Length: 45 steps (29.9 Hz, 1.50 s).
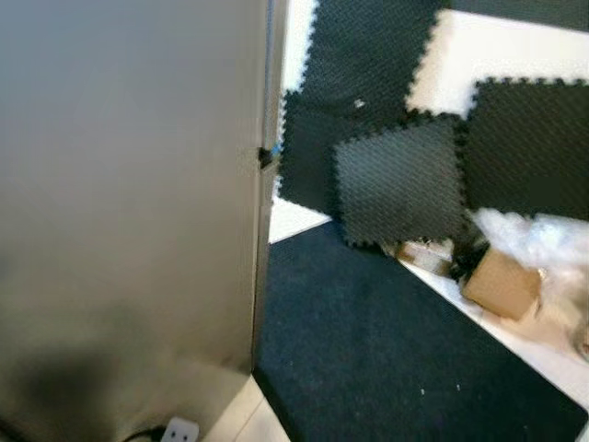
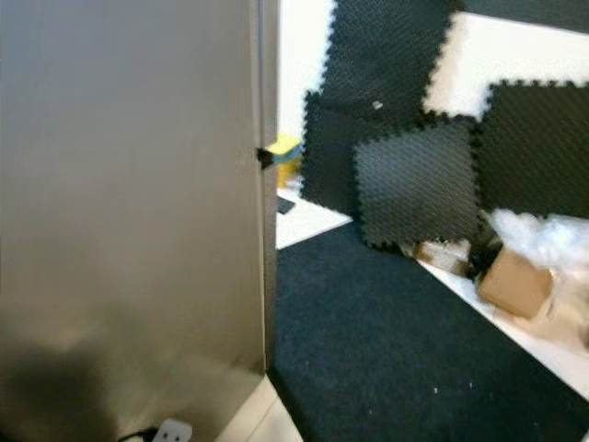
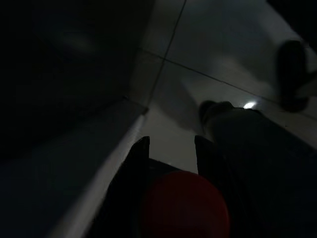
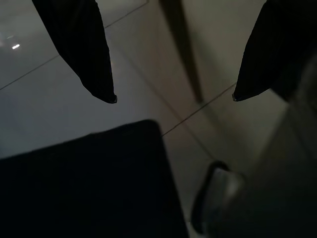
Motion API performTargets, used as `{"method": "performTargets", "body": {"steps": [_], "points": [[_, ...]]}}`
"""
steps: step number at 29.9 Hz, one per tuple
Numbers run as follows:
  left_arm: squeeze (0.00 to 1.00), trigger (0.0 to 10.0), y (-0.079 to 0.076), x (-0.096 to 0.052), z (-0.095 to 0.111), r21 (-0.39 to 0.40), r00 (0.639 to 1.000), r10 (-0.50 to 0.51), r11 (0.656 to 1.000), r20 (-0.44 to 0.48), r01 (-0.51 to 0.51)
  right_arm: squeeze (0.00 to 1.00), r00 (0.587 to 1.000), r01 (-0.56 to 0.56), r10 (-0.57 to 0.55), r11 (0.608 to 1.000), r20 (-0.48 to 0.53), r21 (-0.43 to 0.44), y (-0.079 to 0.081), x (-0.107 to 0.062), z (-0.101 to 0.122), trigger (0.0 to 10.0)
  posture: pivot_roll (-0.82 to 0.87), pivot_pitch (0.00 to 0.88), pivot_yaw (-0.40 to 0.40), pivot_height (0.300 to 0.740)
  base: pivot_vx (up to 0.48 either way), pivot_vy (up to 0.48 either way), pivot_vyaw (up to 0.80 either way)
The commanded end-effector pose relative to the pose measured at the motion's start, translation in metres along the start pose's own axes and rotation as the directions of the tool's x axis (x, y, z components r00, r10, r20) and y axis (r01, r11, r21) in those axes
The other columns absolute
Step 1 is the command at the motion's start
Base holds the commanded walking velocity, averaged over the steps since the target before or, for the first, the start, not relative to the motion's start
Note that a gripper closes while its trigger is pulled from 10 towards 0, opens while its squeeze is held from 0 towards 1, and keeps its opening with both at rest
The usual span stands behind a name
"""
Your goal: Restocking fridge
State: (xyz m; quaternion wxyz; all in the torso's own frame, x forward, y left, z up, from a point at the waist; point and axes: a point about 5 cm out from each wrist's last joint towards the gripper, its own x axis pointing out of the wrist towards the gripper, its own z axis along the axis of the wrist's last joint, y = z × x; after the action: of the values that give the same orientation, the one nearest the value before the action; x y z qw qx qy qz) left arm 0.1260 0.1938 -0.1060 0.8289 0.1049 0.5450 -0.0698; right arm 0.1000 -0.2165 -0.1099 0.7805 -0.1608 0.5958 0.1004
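The fridge [image 1: 129,184] is a tall brushed-steel face close in front of me on the left, its vertical edge [image 2: 265,184] running down to the floor. In the dark left wrist view, my left gripper [image 3: 171,144] hangs low over pale floor tiles, its fingers [image 3: 140,151] shut on a round red object [image 3: 185,203]. My right gripper [image 4: 173,99] also hangs above the tiles, open, with its two black fingertips [image 4: 104,89] far apart and nothing between them.
A dark carpet [image 1: 386,350] covers the floor to the right of the fridge. Black foam mats [image 1: 405,180] lean on the far wall. A cardboard box [image 1: 502,284] and crumpled plastic [image 1: 543,239] lie at the right. A white plug [image 1: 179,430] sits by the fridge's foot.
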Motion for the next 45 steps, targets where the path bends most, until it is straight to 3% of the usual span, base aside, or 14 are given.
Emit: {"method": "performTargets", "body": {"steps": [1,16,35,45], "points": [[0.00,10.0,0.0005,0.0004,0.0044,0.022,1.000,-0.002,1.000,0.013,0.002,0.00,1.000,0.005,-0.005,1.000,-0.011,0.012,-0.0023,-0.0007,-0.0048,10.0,0.05,0.000,-0.004,0.740,0.000,0.000,-0.80],[0.00,10.0,0.0003,0.0006,0.0058,0.034,1.000,-0.005,0.999,0.015,0.005,0.00,1.000,0.004,-0.004,1.000,-0.005,0.024,-0.0017,-0.0006,-0.0043,10.0,0.05,0.000,-0.003,0.740,0.000,0.000,-0.80],[0.00,10.0,-0.0018,0.0008,0.0054,0.043,1.000,-0.011,0.999,0.012,0.011,0.00,1.000,0.009,-0.009,1.000,-0.007,0.009,-0.0038,-0.0010,-0.0047,10.0,0.05,0.000,-0.009,0.740,0.000,0.000,0.00],[0.00,10.0,-0.0020,0.0008,0.0055,0.043,1.000,-0.013,0.999,0.013,0.012,0.00,1.000,0.008,-0.008,1.000,-0.008,0.014,-0.0038,-0.0010,-0.0047,10.0,0.05,0.000,-0.009,0.740,0.000,0.000,-0.56]]}}
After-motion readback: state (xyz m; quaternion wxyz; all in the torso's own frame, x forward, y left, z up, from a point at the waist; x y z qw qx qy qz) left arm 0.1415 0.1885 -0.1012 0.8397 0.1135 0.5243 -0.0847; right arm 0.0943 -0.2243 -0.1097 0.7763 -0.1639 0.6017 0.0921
